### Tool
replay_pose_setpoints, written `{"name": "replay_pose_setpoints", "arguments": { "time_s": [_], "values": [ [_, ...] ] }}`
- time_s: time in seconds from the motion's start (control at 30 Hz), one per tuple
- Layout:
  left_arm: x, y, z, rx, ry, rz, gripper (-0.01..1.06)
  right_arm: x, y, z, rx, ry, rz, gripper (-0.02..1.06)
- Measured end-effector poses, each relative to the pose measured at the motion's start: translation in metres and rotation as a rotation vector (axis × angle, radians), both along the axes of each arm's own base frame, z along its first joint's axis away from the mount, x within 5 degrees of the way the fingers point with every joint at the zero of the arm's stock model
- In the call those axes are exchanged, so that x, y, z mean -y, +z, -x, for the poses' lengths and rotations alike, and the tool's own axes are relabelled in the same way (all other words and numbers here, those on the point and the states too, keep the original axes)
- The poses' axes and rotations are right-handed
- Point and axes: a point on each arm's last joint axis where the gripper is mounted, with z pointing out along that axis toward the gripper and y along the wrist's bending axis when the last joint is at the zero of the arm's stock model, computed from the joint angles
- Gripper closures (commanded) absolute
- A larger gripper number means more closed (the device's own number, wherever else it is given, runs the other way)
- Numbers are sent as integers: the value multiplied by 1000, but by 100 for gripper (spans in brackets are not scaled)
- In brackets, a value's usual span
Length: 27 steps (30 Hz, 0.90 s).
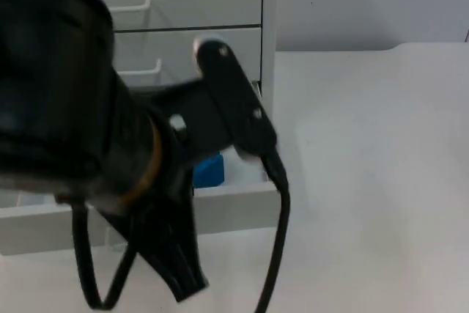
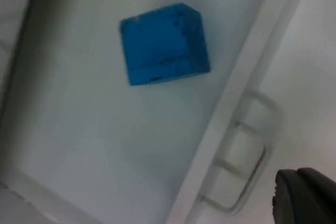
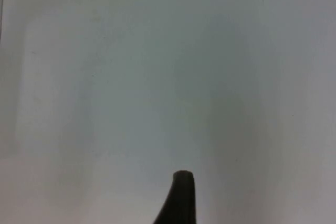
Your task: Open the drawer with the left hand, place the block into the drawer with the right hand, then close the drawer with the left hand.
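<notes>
Blue cube block (matte), in white drawer

the block is seen lying inside the pulled-out drawer, behind its front panel, on whose outer face the handle is fixed. the drawer unit is set at the table's rear left.

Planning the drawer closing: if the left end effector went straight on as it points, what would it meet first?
Probably the open drawer's front handle, beside the blue block; depth is unclear.
</notes>
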Motion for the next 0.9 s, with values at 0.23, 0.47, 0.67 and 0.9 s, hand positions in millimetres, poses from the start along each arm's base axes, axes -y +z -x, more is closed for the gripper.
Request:
{"name": "replay_pose_setpoints", "arguments": {
  "time_s": [0.23,0.47,0.67,0.9],
  "values": [
    [-10,-30,2,32,21,-31,105,-1,0,0,1,-2,-20,33],
    [-12,-36,0,93,-6,-37,105,-1,0,0,5,-2,-20,33],
    [-9,-52,-1,72,-11,-59,105,-2,0,0,6,-3,-24,33],
    [-5,-65,-7,111,-30,-70,105,-2,0,0,6,-3,-26,33]
  ]
}}
